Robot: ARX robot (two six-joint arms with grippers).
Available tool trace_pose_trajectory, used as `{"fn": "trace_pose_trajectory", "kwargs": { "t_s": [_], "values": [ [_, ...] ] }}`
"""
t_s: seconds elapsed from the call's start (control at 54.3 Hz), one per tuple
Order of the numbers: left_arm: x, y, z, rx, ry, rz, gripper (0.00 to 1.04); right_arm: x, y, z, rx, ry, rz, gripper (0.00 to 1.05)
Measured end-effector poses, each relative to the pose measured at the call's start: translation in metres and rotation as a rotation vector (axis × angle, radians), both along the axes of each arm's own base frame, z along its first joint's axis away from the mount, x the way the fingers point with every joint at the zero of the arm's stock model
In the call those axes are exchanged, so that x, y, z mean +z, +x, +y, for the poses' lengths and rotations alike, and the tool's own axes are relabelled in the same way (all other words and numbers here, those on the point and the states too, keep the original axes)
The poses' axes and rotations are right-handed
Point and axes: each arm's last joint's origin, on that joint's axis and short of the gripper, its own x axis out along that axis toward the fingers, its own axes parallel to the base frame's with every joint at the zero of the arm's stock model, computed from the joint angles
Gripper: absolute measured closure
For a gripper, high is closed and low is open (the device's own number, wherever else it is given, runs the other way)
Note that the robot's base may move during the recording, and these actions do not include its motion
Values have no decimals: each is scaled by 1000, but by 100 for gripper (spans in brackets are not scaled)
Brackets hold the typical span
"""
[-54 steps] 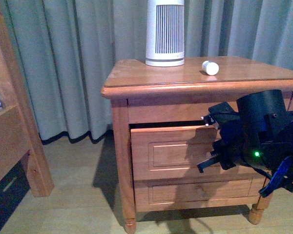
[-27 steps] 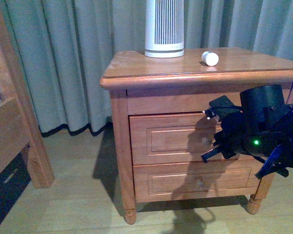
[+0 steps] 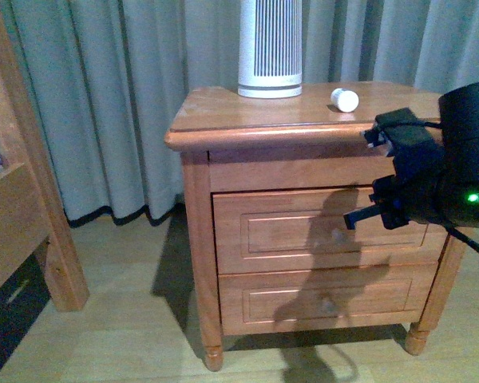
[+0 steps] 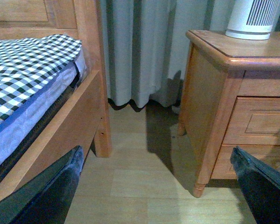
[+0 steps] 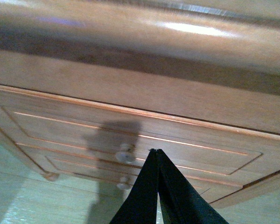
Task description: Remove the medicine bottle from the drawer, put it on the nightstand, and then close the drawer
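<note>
Lying on its side on the nightstand (image 3: 223, 112), the small white bottle (image 3: 345, 100); drawer (image 3: 303, 230) flush; right fingers (image 5: 155, 158) pressed together, empty; left fingers (image 4: 56, 196) spread, empty.

Nightstand (image 3: 223, 120) in the middle, curtain (image 3: 104, 96) behind it, bed frame (image 3: 24, 199) off to the left. On top of the nightstand — a tall device (image 3: 270, 48) at the back, medicine bottle (image 3: 345, 100) lying to its right, apart from it. Under the top, the drawer (image 3: 303, 231) pushed in, a lower drawer (image 3: 319, 299) below it. Right tool (image 3: 363, 217) just in front of the drawer's right part. Floor (image 3: 128, 319) under all.
</note>
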Motion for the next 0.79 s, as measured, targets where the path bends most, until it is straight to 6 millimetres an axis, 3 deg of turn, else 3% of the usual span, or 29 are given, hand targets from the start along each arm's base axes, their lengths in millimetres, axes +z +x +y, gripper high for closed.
{"fn": "trace_pose_trajectory", "kwargs": {
  "t_s": [0.092, 0.202, 0.294, 0.405, 0.571, 0.663, 0.736, 0.791],
  "values": [
    [0, 0, 0, 0, 0, 0, 7, 25, -30, -3, 5, 81, -41, 102],
    [0, 0, 0, 0, 0, 0, 7, 56, -78, -10, 3, 168, -132, 84],
    [0, 0, 0, 0, 0, 0, 7, 68, -124, -15, -8, 201, -197, 68],
    [0, 0, 0, 0, 0, 0, 7, 70, -184, -19, -22, 198, -277, 47],
    [0, 0, 0, 0, 0, 0, 7, 56, -254, -14, -20, 149, -428, 19],
    [0, 0, 0, 0, 0, 0, 7, 54, -272, -14, -63, 153, -581, 5],
    [0, 0, 0, 0, 0, 0, 7, 48, -273, -14, -111, 127, -649, 7],
    [0, 0, 0, 0, 0, 0, 7, 42, -272, -16, -132, 86, -534, 16]
  ]
}}
